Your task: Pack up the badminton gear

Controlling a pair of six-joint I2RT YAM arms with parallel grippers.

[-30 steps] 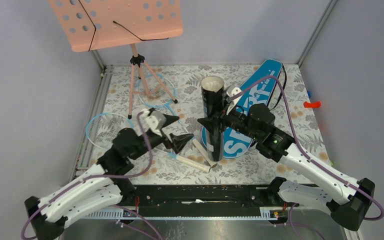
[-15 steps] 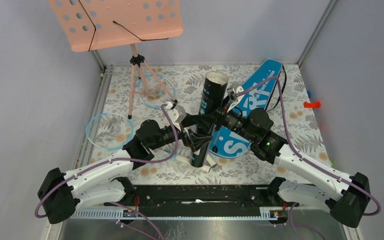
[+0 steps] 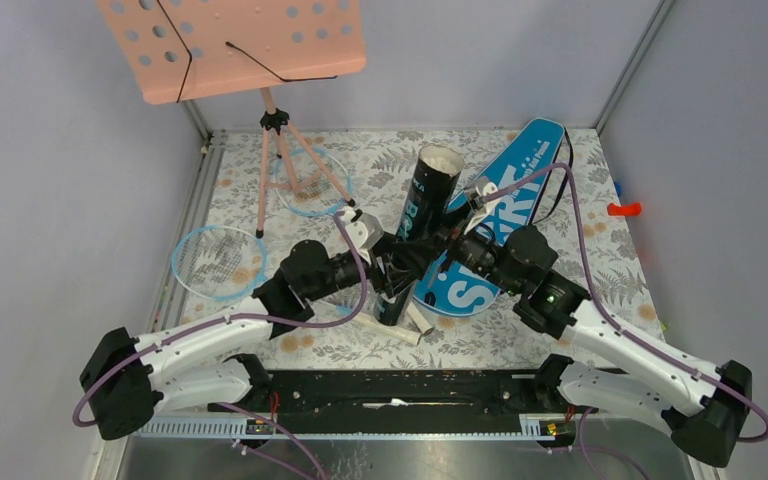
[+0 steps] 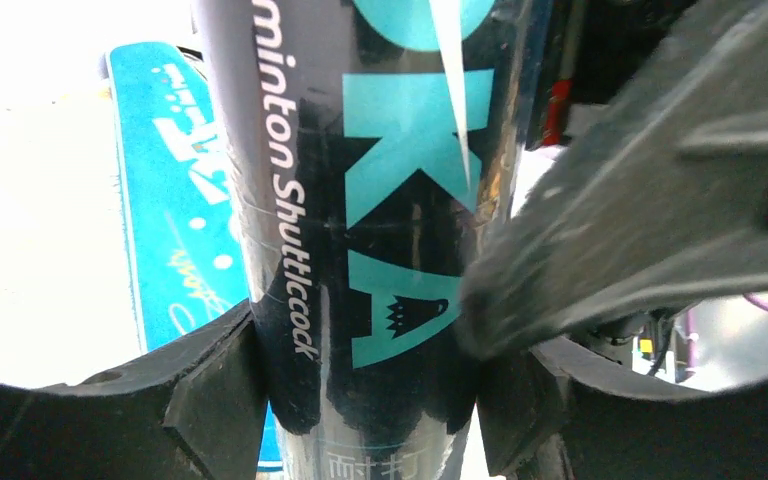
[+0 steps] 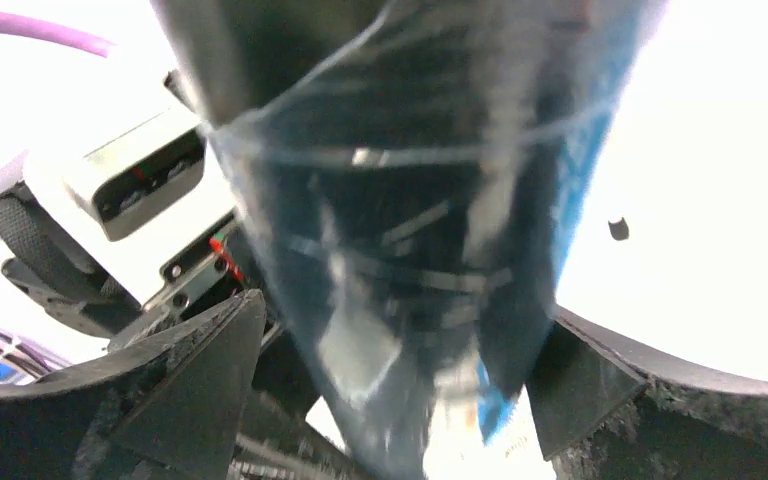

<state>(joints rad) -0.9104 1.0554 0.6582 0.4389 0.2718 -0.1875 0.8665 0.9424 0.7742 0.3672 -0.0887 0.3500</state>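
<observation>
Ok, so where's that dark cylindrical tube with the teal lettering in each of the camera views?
Top external: the dark cylindrical tube stands tilted at centre.
Left wrist: fills the centre, between the fingers of the left gripper.
Right wrist: blurred, centre, between the fingers of the right gripper.
Shared landmark: the blue racket-shaped bag, right of the tube from above, left of it in the left wrist; unclear in the right wrist.

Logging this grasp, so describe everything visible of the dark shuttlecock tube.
The glossy black cylindrical tube carries large teal letters and white "Shuttlecock" print. Its top end is open, pale inside. It leans, top toward the far side of the floral-patterned table. The left end effector clamps its middle, and the right end effector is open around it from the opposite side. Whether its base rests on the table is unclear.
</observation>
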